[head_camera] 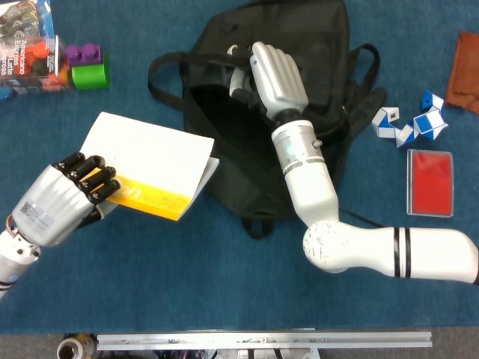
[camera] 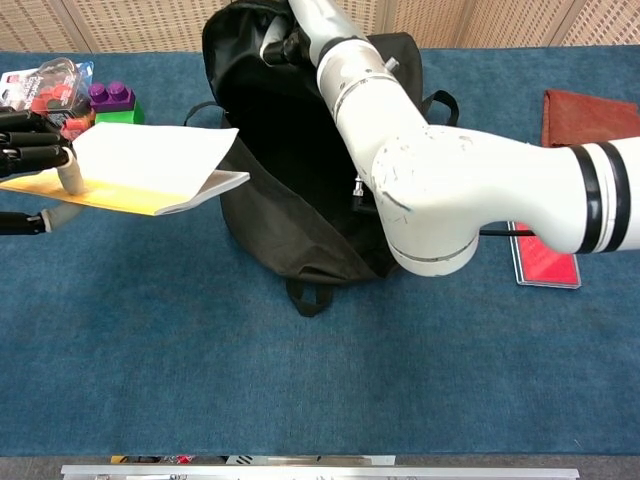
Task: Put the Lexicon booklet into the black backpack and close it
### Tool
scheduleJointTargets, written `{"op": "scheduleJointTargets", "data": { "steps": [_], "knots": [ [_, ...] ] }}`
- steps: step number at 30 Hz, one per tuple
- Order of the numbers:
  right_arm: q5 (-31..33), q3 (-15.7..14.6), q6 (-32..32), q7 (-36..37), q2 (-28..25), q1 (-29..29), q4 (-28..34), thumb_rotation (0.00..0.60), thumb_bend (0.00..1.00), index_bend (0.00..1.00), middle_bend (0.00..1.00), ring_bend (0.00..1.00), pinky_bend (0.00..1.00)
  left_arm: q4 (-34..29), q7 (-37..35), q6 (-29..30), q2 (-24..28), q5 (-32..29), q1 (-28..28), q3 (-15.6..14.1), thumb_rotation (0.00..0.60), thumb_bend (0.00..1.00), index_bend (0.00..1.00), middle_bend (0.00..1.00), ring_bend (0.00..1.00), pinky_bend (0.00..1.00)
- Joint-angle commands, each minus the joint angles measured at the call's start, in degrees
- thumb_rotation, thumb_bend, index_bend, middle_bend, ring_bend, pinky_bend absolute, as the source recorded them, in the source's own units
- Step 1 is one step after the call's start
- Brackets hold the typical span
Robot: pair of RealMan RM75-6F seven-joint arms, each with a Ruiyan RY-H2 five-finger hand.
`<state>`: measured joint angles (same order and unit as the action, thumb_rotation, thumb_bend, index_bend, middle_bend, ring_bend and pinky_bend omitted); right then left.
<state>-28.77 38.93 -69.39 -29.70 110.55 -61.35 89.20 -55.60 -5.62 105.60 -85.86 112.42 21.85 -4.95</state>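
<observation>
Two hands are busy here, each with its own job. My left hand [head_camera: 63, 200] grips the Lexicon booklet [head_camera: 150, 161] by its yellow edge, at about eight o'clock from the bag, with the free corner just reaching the opening. My right hand [head_camera: 275, 75] is clenched on the upper flap of the black backpack [head_camera: 329, 67], holding the mouth up and wide; in the chest view the dark cavity gapes toward the booklet.

I judge the booklet to be light and thin, flat enough to slide but likely to bend or fan open, since its white cover already lifts a little off the white pages. Held at one end as it is, the far corner may droop, so I would lead with the spine edge and keep it level. The bag is soft cloth with no frame; it would slump shut if I let go, and its straps [head_camera: 166, 63] sprawl loose at ten o'clock.

The surface is blue carpet-like cloth [head_camera: 187, 277], which should grip the bag's base. At ten o'clock sit toy blocks [head_camera: 88, 66] and a packet; at three o'clock, a blue-and-white twist puzzle [head_camera: 408, 120], a red case [head_camera: 429, 182] and a brown rag [head_camera: 464, 63]. A woven screen stands behind.
</observation>
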Motion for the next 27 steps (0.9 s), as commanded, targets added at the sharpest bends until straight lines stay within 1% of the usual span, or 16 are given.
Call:
{"op": "scheduleJointTargets", "data": {
  "steps": [1, 3, 7, 8, 11, 21, 27],
  "knots": [
    [-0.07, 1.18, 0.08, 2.42, 0.2, -0.35, 0.14, 0.6, 0.9, 0.71, 0.61, 0.63, 0.87, -1.16, 0.33, -0.04, 0.47, 0.42, 0.71, 0.39, 0.6, 0.33, 0.66, 0.6, 0.47, 0.62],
    [0.11, 1.9, 0.25, 3.92, 0.33, -0.41, 0.13, 0.6, 0.9, 0.71, 0.61, 0.63, 0.87, -1.83, 0.61, -0.05, 0.85, 0.6, 1.0, 0.54, 0.6, 0.33, 0.66, 0.6, 0.47, 0.62],
    [-0.17, 2.4, 0.23, 5.21, 0.45, -0.68, -0.25, 0.6, 0.9, 0.71, 0.61, 0.63, 0.87, -2.54, 0.86, -0.13, 1.32, 0.82, 1.21, 0.56, 0.6, 0.33, 0.66, 0.6, 0.47, 0.62],
    [-1.06, 2.66, 0.09, 6.49, 0.71, -0.92, -0.93, 0.6, 0.9, 0.71, 0.61, 0.63, 0.87, -2.95, 1.03, -0.08, 1.6, 1.0, 1.26, 0.52, 0.6, 0.33, 0.66, 0.6, 0.47, 0.62],
    [-0.71, 3.22, 0.55, 8.39, 1.62, -1.62, -2.45, 0.6, 0.9, 0.71, 0.61, 0.63, 0.87, -3.35, 1.35, -0.31, 1.75, 1.42, 1.25, 0.17, 0.6, 0.33, 0.66, 0.6, 0.47, 0.62],
    [0.66, 0.6, 1.71, 8.14, 3.84, -3.55, -5.83, 0.6, 0.9, 0.71, 0.61, 0.63, 0.87, -2.84, 0.75, -0.82, 0.0, 1.85, 2.6, 0.88, 0.6, 0.33, 0.66, 0.6, 0.47, 0.62],
    [1.68, 1.14, 2.23, 8.73, 5.22, -4.75, -7.9, 0.6, 0.9, 0.71, 0.61, 0.63, 0.87, -3.78, 1.26, -0.79, -0.69, 3.14, 3.74, 1.0, 0.6, 0.33, 0.66, 0.6, 0.47, 0.62]
  ]
}}
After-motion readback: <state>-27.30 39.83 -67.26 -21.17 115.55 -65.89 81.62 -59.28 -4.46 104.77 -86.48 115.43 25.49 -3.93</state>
